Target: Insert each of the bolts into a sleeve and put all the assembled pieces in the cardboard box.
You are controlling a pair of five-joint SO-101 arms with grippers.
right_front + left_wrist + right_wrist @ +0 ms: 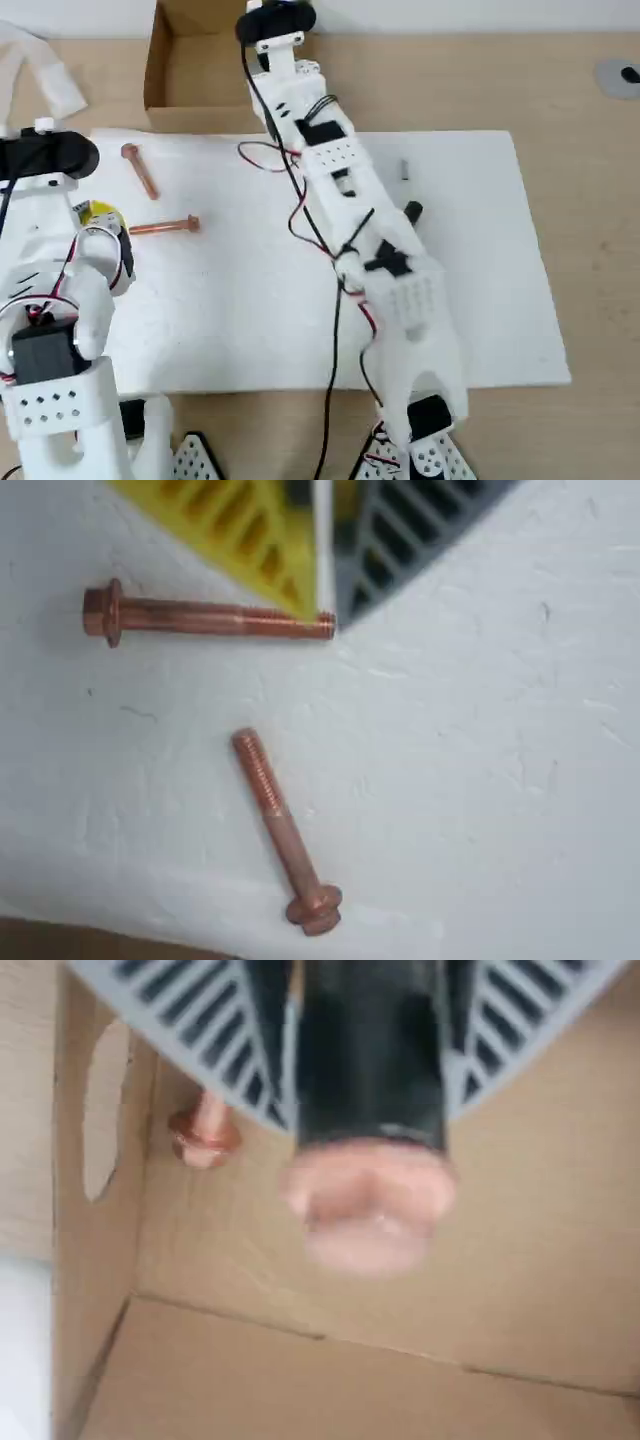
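Note:
Two copper bolts lie on the white foam sheet (470,300) at its left: one (140,170) (285,830) farther back, one (165,227) (200,618) nearer. My left gripper (100,215) (325,605) hangs over the threaded end of the nearer bolt, its yellow and grey jaws together and holding nothing. My right gripper (275,20) (365,1110) is inside the cardboard box (165,70) (300,1360), shut on a black sleeve (370,1060) with a copper bolt end (370,1205) sticking out. Another copper bolt head (205,1135) shows in the box behind a finger.
A black sleeve (412,210) lies on the foam beside the right arm, with a small grey piece (405,170) farther back. The right arm crosses the sheet's middle. A grey disc (620,78) sits far right, white plastic (40,70) far left.

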